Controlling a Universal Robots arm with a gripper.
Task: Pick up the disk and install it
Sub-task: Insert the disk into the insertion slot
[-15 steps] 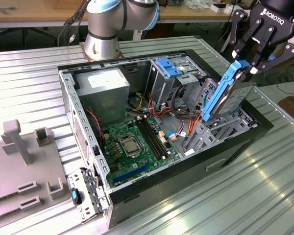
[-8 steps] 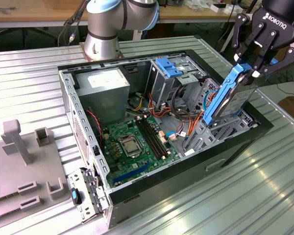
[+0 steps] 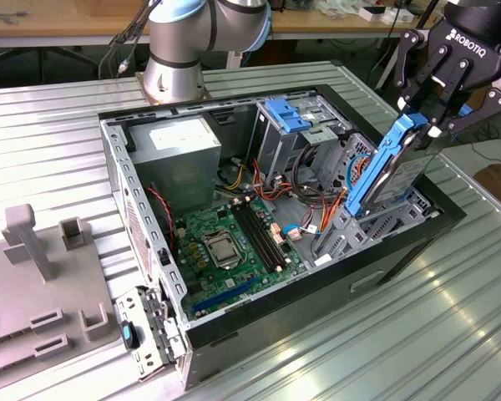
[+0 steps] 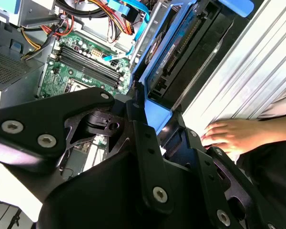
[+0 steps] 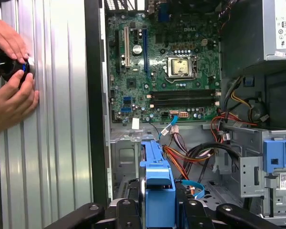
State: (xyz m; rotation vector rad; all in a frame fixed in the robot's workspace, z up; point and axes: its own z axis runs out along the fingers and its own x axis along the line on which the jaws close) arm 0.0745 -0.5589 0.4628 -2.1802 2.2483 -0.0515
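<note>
Ribbed metal table (image 3: pixel 451 334) under the open computer case (image 3: pixel 376 267). Inside the case, at the end nearest the arm's base (image 3: pixel 175 75): grey power supply (image 3: pixel 179 146). On the case floor: green motherboard (image 3: pixel 225 242), near edge hidden behind the case wall, one corner crossed by red and orange cables. Against the case's far wall: metal drive cage (image 3: pixel 288 125) with blue tabs.

Over the case's corner at the exterior view's right: the disk (image 3: pixel 392 171) in its blue carrier, on edge and tilted, lower end sunk among grey bay metal. Seated or merely touching, cannot tell. Above that corner: gripper (image 3: pixel 424 124), fingers pinched on the carrier's top end. In the first wrist view, the disk's carrier (image 5: pixel 158 183) clamped between black fingers, drive body hidden behind it.

Outside the case, on the table: a person's hands (image 5: pixel 12 95) around a small black object (image 5: pixel 7 67), cut off at the frame edge, not identifiable.
</note>
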